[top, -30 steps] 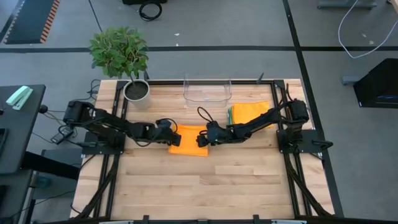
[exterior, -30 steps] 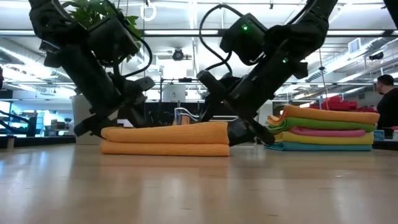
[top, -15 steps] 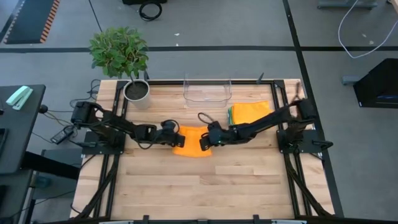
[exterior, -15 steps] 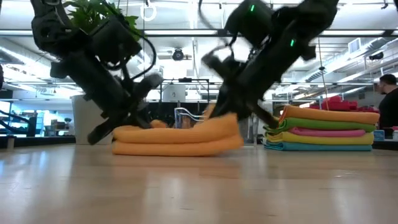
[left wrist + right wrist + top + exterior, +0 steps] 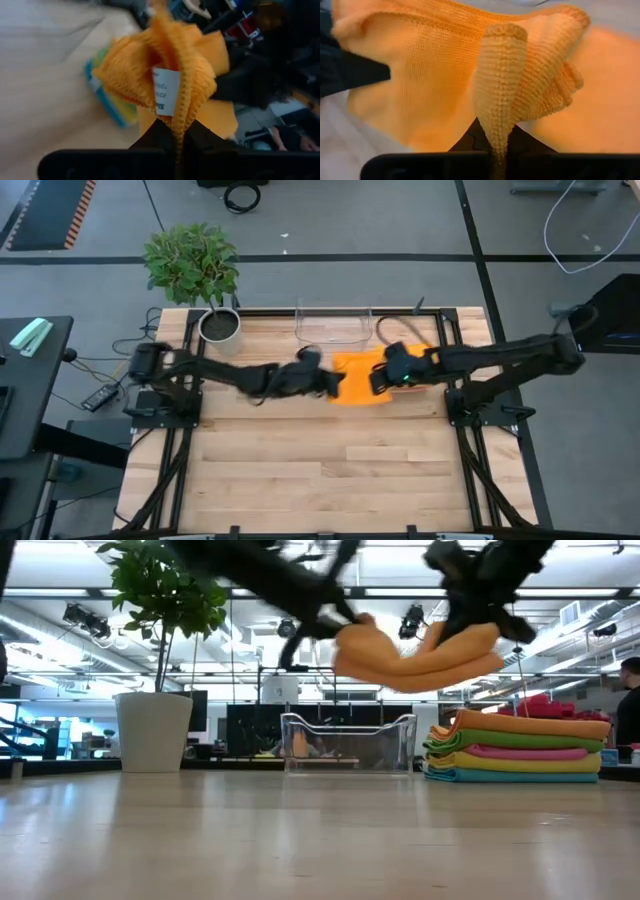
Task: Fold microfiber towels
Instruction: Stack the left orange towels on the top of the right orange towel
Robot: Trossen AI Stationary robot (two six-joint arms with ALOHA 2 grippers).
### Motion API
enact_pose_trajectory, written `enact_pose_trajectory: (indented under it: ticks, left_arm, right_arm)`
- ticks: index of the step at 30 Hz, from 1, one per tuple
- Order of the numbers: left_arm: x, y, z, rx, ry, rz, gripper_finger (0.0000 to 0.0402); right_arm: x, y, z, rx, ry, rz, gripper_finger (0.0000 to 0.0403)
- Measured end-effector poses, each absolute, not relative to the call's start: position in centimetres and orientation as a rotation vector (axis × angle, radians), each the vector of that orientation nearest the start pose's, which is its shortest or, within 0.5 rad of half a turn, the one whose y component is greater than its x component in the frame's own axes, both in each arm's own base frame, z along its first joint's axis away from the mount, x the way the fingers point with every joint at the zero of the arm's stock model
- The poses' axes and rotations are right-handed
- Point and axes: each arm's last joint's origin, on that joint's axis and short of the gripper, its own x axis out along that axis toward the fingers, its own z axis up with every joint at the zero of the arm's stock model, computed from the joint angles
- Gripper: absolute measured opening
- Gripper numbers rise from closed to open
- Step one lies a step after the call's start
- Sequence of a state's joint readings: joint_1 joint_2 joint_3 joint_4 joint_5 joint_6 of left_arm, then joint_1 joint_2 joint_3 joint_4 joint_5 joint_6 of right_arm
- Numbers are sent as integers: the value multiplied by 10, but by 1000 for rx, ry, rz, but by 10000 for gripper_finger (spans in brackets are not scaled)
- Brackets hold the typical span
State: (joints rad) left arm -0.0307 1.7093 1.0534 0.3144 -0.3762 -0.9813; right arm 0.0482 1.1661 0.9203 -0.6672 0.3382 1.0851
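We carry the folded orange microfiber towel (image 5: 357, 366) aloft, pinched between left end effector (image 5: 331, 382) and right end effector (image 5: 381, 377), its long axis spanning them, the stack of folded coloured towels (image 5: 518, 747) lying just beyond the right one.

Even, bright overhead light fills the scene, with ceiling strip lamps (image 5: 590, 628) glaring. Both arms smear with motion blur. The orange towel (image 5: 165, 75) is softly unfocused close up.

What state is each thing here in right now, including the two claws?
Folded orange towel: lifted off the table, sagging between both grippers.
Left gripper: shut on the towel's edge.
Right gripper: shut on the other edge.
Towel stack: folded, resting on the table.
Clear bin: upright; contents unclear.
Potted plant: upright.
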Motion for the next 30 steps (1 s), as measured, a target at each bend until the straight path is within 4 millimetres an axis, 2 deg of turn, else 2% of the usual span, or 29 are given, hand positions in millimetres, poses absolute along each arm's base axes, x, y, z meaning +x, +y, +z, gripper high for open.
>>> enact_pose_trajectory:
  ticks: [4,9,11,15,20,24,30]
  left_arm:
    - [424,18,248,-867,145,452,17]
    - [476,36,236,-881,225,441,17]
    - [491,42,228,-884,272,445,17]
    - [515,56,226,-900,271,431,17]
    - [527,73,228,-913,265,443,17]
    - [526,85,235,-919,254,449,17]
    - [522,91,224,-982,298,475,17]
  right_arm:
    - [194,-16,283,802,681,-781,13]
    - [160,-35,285,740,801,-894,12]
    - [153,-42,284,710,844,-926,12]
    - [145,-57,277,662,910,-963,12]
    - [136,-71,264,649,989,-1005,12]
    - [132,-76,262,630,1006,-1019,12]
    - [129,-83,262,626,1012,-1029,12]
